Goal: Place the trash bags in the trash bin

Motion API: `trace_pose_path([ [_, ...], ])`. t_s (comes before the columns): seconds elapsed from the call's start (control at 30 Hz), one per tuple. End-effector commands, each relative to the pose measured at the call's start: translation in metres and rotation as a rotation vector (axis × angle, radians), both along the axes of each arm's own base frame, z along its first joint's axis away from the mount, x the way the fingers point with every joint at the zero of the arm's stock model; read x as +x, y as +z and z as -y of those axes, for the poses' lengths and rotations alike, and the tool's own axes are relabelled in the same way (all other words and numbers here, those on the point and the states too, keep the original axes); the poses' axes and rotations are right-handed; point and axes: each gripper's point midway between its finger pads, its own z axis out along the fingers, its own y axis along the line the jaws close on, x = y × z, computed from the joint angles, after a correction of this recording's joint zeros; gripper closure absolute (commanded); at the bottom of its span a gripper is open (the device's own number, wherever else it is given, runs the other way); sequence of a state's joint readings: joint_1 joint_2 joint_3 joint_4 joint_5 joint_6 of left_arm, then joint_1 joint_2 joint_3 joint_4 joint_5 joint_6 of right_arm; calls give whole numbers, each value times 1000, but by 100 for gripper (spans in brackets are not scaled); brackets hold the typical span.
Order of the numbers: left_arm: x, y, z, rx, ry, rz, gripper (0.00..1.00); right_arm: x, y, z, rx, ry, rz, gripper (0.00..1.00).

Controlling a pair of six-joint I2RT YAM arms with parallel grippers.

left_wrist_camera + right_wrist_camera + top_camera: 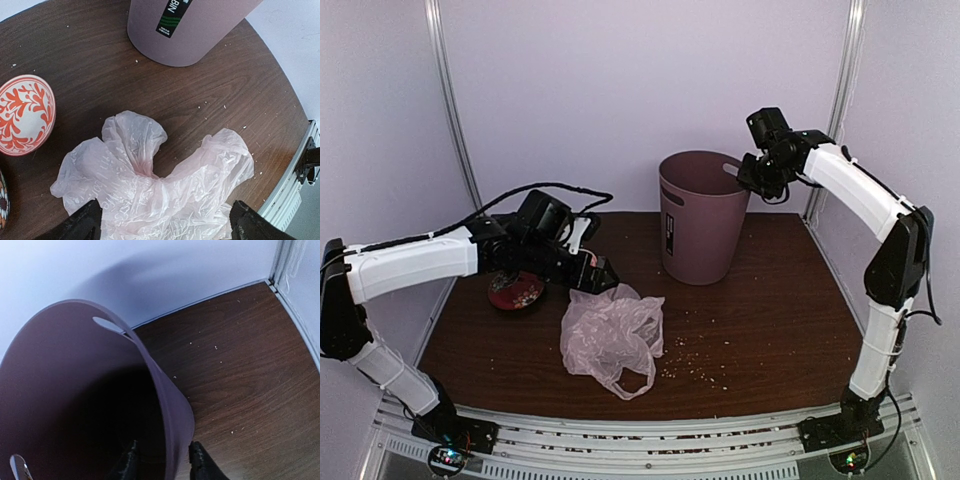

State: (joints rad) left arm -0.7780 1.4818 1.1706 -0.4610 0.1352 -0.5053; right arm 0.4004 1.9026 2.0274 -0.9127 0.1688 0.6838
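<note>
Bag [612,338] lies crumpled on the table [775,320], outside the bin [703,215] and nearer the arms than it, with a loop trailing toward the front edge. Over the bag's rear left part hangs the left gripper [603,278], its fingers [82,224] spread wide to either side of the pink film in the wrist view; whether they touch it cannot be told. A red patterned bowl [515,292] sits just left of the bag, under that arm. The bin stands upright at the back, black label [172,15] facing forward. The right gripper [747,180] is at its right rim, one finger inside and one [202,466] outside the wall, close together; whether they pinch the wall cannot be told. Crumbs [695,372] lie scattered right of the bag.
</note>
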Motion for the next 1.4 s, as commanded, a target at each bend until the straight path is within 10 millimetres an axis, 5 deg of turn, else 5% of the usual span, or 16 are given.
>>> trace_pose_path([
  [0.0, 4, 11, 0, -33, 9, 45, 9, -2, 24, -2, 28, 28, 34, 77],
  [0.2, 5, 4, 1, -18, 8, 37, 9, -19, 26, -5, 12, 100, 3, 100],
  [0.43, -1, 2, -2, 2, -21, 36, 8, -59, 37, 3, 19, 159, -24, 100],
  [0.63, -26, -7, -13, 13, -84, -1, 7, -93, 53, 24, -46, 162, -25, 100],
  [0.9, -69, -27, -38, 50, -178, -62, 5, -109, 17, 27, -52, 186, -53, 100],
  [1.03, -79, -32, -42, 61, -199, -86, 6, -114, 27, 24, -14, 199, -31, 82],
  [1.13, -81, -29, -40, 74, -215, -49, 6, -120, 46, 25, 3, 202, 0, 57],
  [1.37, -89, -37, -35, 104, -243, -73, 7, -151, 95, 34, 35, 224, 90, 26],
])
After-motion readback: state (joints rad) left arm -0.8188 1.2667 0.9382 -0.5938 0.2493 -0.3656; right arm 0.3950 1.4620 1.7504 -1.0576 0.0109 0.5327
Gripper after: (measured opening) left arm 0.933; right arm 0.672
